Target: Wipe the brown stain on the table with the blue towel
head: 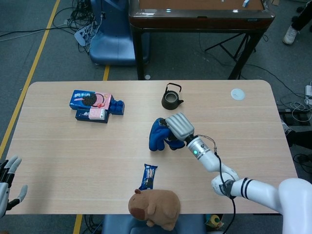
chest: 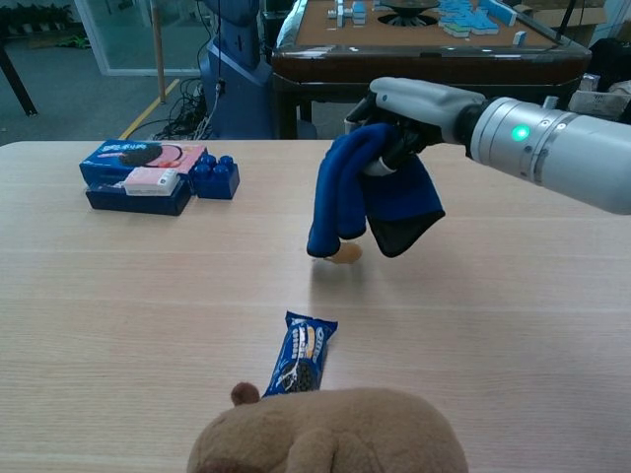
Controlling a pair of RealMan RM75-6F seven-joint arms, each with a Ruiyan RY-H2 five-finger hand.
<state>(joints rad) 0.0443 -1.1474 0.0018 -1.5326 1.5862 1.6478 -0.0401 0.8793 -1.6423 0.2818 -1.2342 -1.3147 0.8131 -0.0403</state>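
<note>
Grey floor (head: 44, 29) w/ yellow tape line (head: 34, 63), dark wood table (head: 200, 19), cable tangle (head: 80, 19) behind.

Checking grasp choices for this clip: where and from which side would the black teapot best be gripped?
By the arched handle over the teapot, coming from above. In the head view the handle stands upright above the open top, and the spout juts to one side, so a side grip looks awkward. The right hand holds the blue towel.

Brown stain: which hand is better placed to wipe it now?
The right hand. It holds the blue towel hanging right over the brown stain. The left hand is open at the table's near left edge, far off.
</note>
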